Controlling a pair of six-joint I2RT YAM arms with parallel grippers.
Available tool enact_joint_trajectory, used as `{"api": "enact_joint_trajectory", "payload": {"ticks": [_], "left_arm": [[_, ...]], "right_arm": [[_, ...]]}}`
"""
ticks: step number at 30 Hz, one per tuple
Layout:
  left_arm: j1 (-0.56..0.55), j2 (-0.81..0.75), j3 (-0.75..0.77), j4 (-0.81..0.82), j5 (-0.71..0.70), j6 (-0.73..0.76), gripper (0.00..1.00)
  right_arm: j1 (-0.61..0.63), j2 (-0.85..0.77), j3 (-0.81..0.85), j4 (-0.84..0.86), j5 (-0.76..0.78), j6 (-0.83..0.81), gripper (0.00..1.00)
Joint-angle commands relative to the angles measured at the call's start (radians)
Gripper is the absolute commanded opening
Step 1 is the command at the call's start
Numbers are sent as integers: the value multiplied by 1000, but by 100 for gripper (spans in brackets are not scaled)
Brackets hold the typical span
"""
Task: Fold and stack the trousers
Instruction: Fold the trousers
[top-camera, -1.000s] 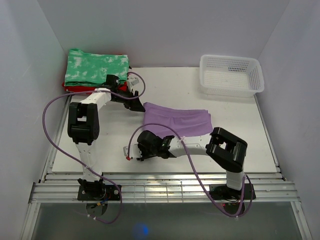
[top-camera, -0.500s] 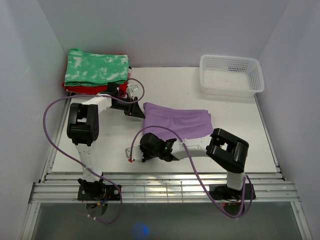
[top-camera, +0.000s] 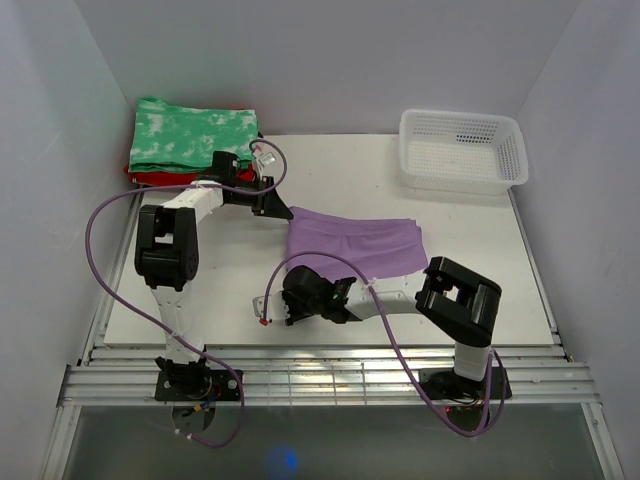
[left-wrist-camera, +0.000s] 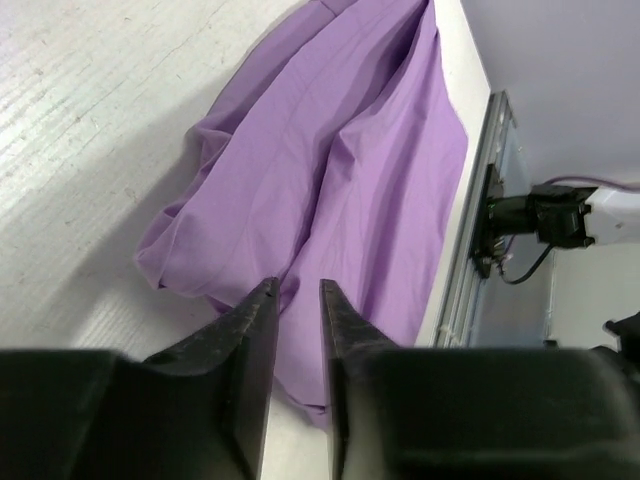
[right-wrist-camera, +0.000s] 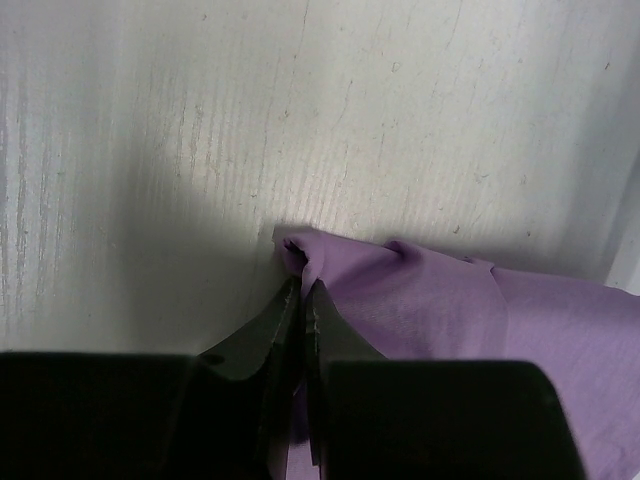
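Observation:
The lavender trousers (top-camera: 355, 240) lie folded in a wide band in the middle of the table. My left gripper (top-camera: 272, 203) hovers just off their far left corner, its jaws a narrow gap apart with nothing between them; in the left wrist view the gripper (left-wrist-camera: 298, 285) sits above the trousers (left-wrist-camera: 340, 150). My right gripper (top-camera: 298, 285) is at the near left corner. In the right wrist view the gripper (right-wrist-camera: 302, 285) is shut on a pinched fold of the trousers (right-wrist-camera: 430, 310), low over the table.
A green-and-white mottled folded garment (top-camera: 190, 135) lies on a red folded garment (top-camera: 150, 178) at the back left, close behind my left gripper. A white mesh basket (top-camera: 462, 150) stands at the back right. The white table (top-camera: 200, 290) ends at a metal rail in front.
My left gripper has hardly moved and is just off the trousers' far left corner. My right gripper has shifted slightly right, still holding the near corner.

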Motion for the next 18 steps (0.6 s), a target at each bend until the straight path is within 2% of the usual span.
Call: {"api": "enact_joint_trajectory", "payload": {"ticks": [1,4,13,15,17,18], "left_arm": [[-1,-23,5,-25,23,-2,46],[-1,-63,-47,-36,-9,31,50],[-1,-99,-162,-51,-52,57,50],[-1,-88,-161,-44,-48,51,47],[-1,-83,-155,-34,-36,48,36],[-1,-82,-153,-16,-25,41,27]], "right_arm": [[-3,-24,-24,-24,-29,36,8],[-3,-27,-24,-23,-32,38,8],[-5,-27,-15,-29,-40,39,8],[-5,-27,-10,-33,-45,39,8],[-5,-28,-10,-35,-45,39,8],[-5,-28,-12,-37,-48,39,8]]}}
